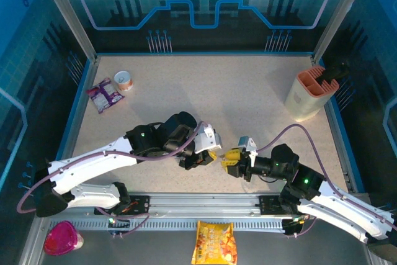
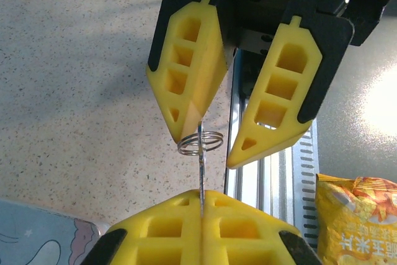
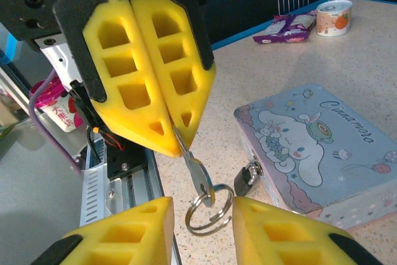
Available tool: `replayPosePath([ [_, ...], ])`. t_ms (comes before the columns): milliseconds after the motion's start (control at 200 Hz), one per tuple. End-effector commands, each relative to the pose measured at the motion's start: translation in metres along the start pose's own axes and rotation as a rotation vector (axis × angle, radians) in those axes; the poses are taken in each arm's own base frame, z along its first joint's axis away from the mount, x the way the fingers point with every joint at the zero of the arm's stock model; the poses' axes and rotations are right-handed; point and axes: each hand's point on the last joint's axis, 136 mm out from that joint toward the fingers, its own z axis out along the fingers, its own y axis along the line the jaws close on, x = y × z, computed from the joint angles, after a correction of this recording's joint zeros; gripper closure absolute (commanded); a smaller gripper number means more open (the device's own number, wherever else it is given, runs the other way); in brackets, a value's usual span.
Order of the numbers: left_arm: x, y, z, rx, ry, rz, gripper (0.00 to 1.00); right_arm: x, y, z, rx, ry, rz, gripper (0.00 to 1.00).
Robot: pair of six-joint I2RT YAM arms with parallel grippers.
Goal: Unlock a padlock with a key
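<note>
Handover stage: left pincer clamped on the blade of the small silvery key, held well above the pastel cartoon-printed tin; right pincer part open, fingers either side of the wire key ring, nothing gripped. The small dark padlock hangs on the tin's front latch, key not in it; judged: regrasp, insertion and turn all remain. A purple snack packet and a small printed cup lie well beyond the tin on the speckled counter, not in the way; the crowded pincers look the likelier hindrance.
</note>
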Motion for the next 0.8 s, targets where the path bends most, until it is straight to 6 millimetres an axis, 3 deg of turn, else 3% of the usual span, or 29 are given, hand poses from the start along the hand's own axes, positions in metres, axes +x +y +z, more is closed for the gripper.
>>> replayPosePath([
  [0, 0.0021, -0.0079, 0.0025, 0.04, -0.006, 0.023, 1.0, -0.0268, 0.0102, -0.0061, -0.038, -0.077, -0.04, 0.72],
  [305, 0.0043, -0.0112, 0.0049, 0.064, 0.003, 0.026, 1.0, -0.027, 0.0142, -0.0091, -0.059, -0.071, -0.063, 0.73],
  [796, 0.0027, -0.0137, 0.0062, 0.083, 0.0, 0.031, 1.0, -0.0225, 0.014, -0.0058, -0.075, -0.054, -0.046, 0.84],
])
